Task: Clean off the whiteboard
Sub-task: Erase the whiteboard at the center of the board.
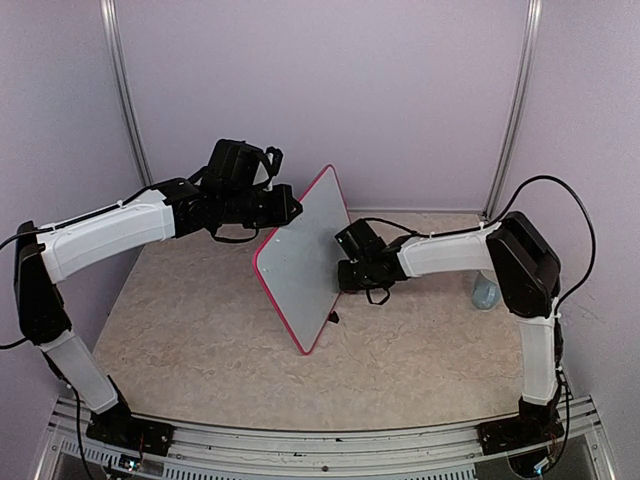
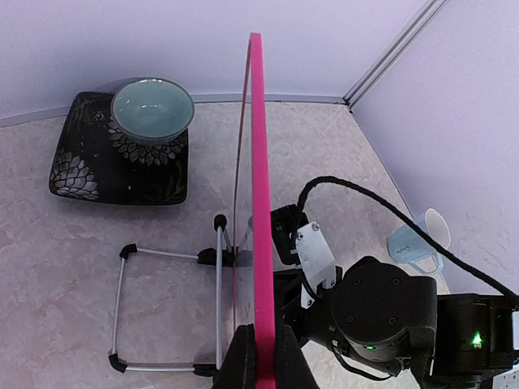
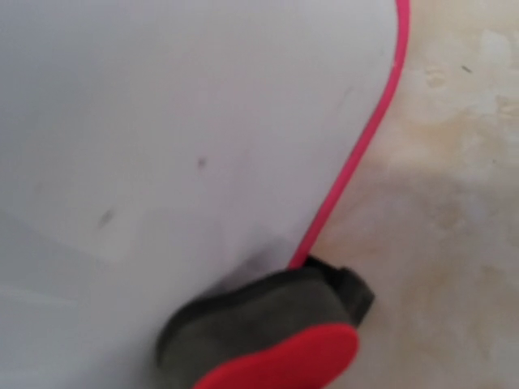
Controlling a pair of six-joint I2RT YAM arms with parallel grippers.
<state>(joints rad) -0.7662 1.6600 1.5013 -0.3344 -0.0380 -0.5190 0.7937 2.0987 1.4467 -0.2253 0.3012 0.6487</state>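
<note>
Left pincer [image 2: 259, 361] is shut narrow on the top edge of the whiteboard [image 1: 305, 255], one jaw each side of the pink frame. It acts as the brace: the board stands tilted on its lower edge and has something to push back against wiping pressure.

Right pincer [image 1: 345, 272] is closed on the eraser [image 3: 272, 344]. Its fingers are out of the wrist view, but the block sits right at its tip, felt flat on the board face just inside the frame at a rounded corner.

Board face ahead of the right pincer looks nearly clean: a couple of faint specks, no writing I can make out. My read is near done, edge cleanup left. Risk: felt slipping off the frame onto the desk [image 3: 454, 162].

Below the left pincer, on the board's far side from the right pincer, is a wire stand [image 2: 162, 254]. Can't tell if it carries load.

Beyond that, well apart, a black plate [image 2: 77, 174] with a teal bowl [image 2: 152, 109] on it.

A mug [image 2: 415, 243] sits well behind the right pincer, by the wall.
</note>
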